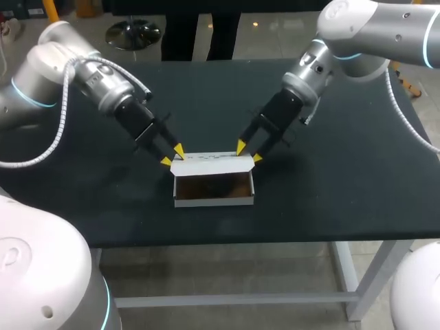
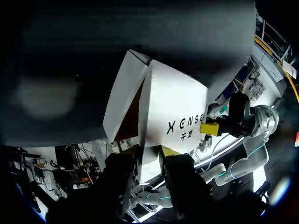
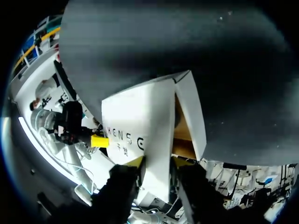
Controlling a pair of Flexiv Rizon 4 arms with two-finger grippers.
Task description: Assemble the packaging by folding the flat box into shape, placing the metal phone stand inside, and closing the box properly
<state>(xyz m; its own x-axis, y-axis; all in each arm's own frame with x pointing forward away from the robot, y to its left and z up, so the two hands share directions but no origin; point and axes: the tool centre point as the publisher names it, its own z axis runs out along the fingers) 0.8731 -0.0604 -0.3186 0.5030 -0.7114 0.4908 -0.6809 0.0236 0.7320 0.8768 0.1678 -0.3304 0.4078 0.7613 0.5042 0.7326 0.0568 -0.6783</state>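
White card box (image 1: pixel 213 201) stands formed at mid-surface (image 1: pixel 344 199), mouth up, its lid flap (image 1: pixel 210 159) tilted forward over it from the far side. At one end of the flap the left claw (image 1: pixel 172 156) is clamped on the card, at the other end the right claw (image 1: pixel 249 151). Interior dark brown; no stand made out. Folding looks done. Closing remains; loading uncertain.

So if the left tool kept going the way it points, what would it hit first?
The white box: the left tool seems clamped on its rear flap, so cardboard comes first, then probably the table.
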